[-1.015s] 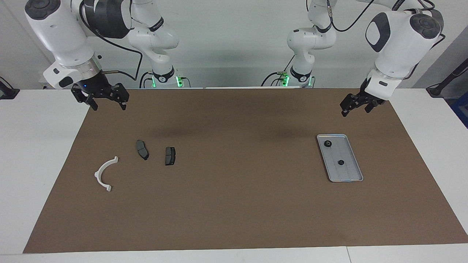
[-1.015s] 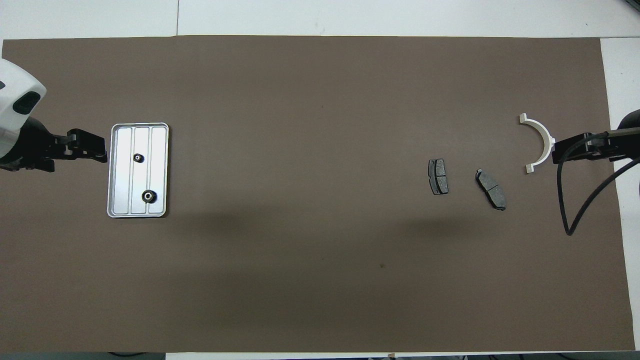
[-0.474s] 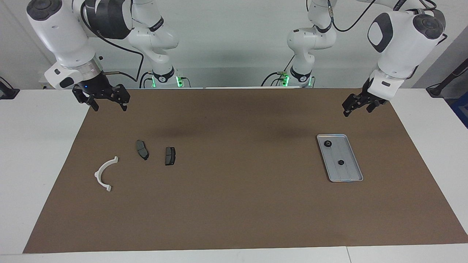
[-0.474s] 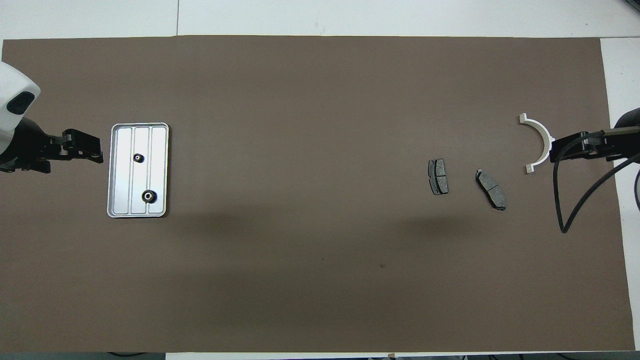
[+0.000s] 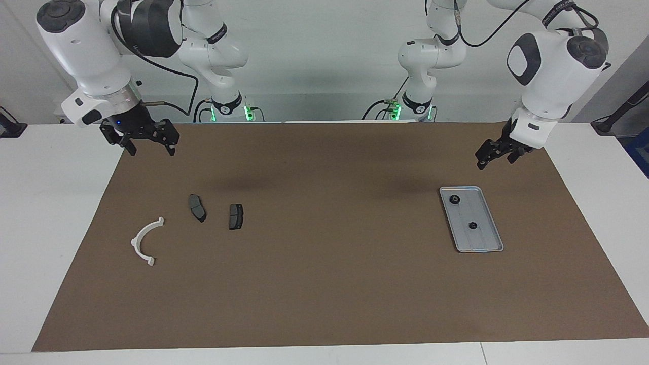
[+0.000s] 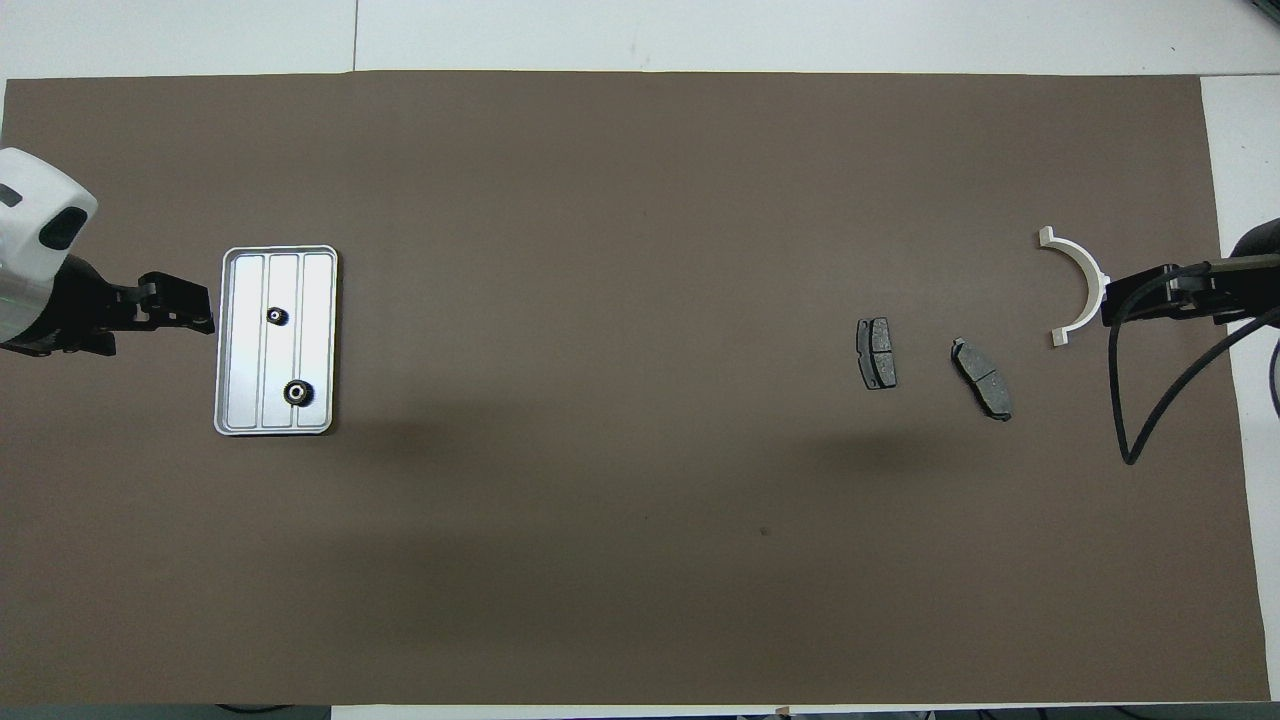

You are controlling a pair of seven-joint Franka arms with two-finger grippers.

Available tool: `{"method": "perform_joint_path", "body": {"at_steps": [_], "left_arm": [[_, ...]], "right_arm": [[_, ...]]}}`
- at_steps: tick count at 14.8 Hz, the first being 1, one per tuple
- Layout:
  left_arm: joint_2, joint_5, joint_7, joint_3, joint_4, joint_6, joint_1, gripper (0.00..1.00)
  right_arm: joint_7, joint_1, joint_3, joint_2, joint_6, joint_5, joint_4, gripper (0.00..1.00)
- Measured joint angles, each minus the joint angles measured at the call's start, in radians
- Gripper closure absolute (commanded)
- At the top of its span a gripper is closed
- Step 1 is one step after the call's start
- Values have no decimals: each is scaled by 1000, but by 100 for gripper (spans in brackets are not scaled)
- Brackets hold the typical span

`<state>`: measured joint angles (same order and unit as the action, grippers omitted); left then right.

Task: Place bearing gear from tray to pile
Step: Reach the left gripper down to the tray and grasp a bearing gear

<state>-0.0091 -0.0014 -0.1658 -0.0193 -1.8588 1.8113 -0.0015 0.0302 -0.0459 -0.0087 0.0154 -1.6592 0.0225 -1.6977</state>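
Note:
The silver ribbed tray (image 5: 481, 243) (image 6: 250, 340) lies at the left arm's end of the brown mat. Two small black bearing gears sit on it: a larger one (image 5: 455, 199) (image 6: 297, 392) nearer the robots and a smaller one (image 5: 473, 225) (image 6: 275, 316) farther off. The pile lies at the right arm's end: a white half-ring bracket (image 5: 143, 242) (image 6: 1085, 280) and two dark brake-pad plates (image 5: 197, 208) (image 5: 236, 216) (image 6: 982, 378) (image 6: 877, 353). My left gripper (image 5: 496, 159) (image 6: 205, 318) is open and empty, raised over the mat beside the tray. My right gripper (image 5: 152, 149) (image 6: 1110, 300) is open and empty, raised over the mat beside the bracket.
The brown mat (image 5: 329, 284) (image 6: 620, 200) covers most of the white table (image 5: 50, 228). A black cable (image 6: 1150, 400) hangs from the right arm near the bracket.
My left gripper has dropped a little and shifted slightly toward the tray. The right arm has barely moved. No part has moved.

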Motion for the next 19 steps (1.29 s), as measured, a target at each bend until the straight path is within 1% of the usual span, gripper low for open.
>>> {"method": "perform_joint_path", "body": {"at_steps": [3, 4, 6, 7, 10, 15, 19], "left_arm": [[2, 0, -1, 0, -93, 97, 6, 0], [4, 0, -1, 0, -132, 145, 7, 6], [11, 0, -4, 0, -221, 246, 8, 25], [14, 0, -8, 0, -256, 279, 9, 27], [37, 0, -14, 0, -301, 337, 19, 27], [113, 0, -90, -12, -304, 395, -3, 27], [142, 20, -95, -13, -304, 404, -19, 27]], "right_arm": [[0, -1, -2, 0, -5, 0, -4, 0], [0, -2, -2, 0, -10, 0, -5, 0], [1, -5, -3, 0, -14, 0, -5, 0], [2, -5, -3, 0, -14, 0, -5, 0], [5, -9, -3, 0, -14, 0, -6, 0], [16, -29, -6, 0, -14, 0, -6, 0], [29, -42, -6, 0, -14, 0, -6, 0]]}}
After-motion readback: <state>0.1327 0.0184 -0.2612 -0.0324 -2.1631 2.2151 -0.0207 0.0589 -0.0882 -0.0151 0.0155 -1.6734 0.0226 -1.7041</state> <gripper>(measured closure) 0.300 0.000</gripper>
